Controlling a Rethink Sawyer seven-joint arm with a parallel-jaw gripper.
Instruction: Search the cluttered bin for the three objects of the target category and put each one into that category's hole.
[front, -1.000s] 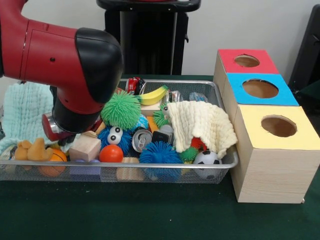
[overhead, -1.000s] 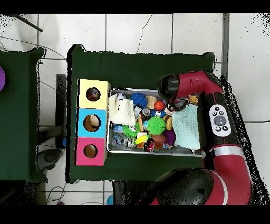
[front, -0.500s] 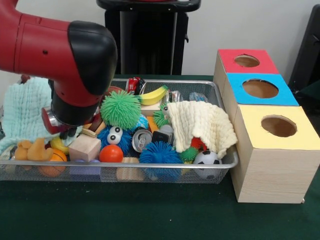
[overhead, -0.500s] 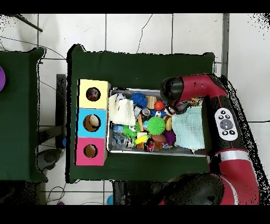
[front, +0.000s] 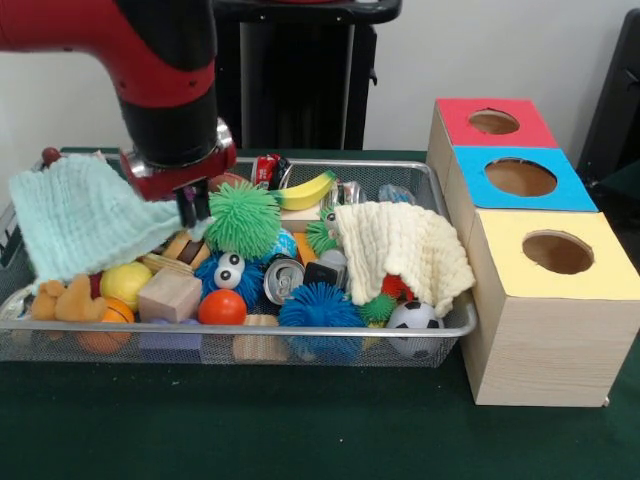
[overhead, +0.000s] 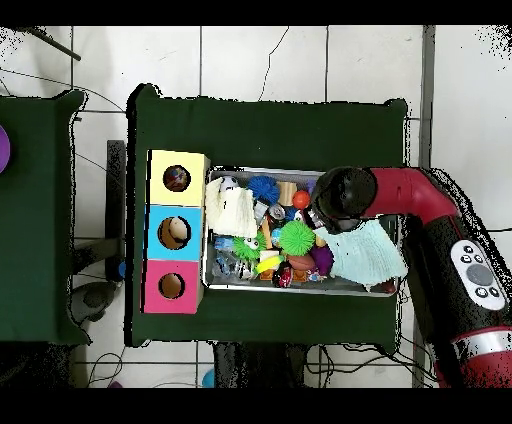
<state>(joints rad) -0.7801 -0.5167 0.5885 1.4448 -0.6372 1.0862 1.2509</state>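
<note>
The gripper (front: 190, 205) grips a pale green cloth (front: 85, 215), holding it up over the end of the wire bin (front: 440, 330) farthest from the three-holed box (front: 545, 300). Under the cloth lie a yellow ball (front: 125, 283) and a wooden block (front: 170, 295), with a green spiky ball (front: 242, 220) just beside the gripper.

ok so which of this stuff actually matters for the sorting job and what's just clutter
Job: gripper, mint cloth it holds up, wire bin, three-hole sorting box.
Clutter (target category not shown, so some may count): cream cloth, green spiky ball, banana, soccer ball, drink can.
</note>
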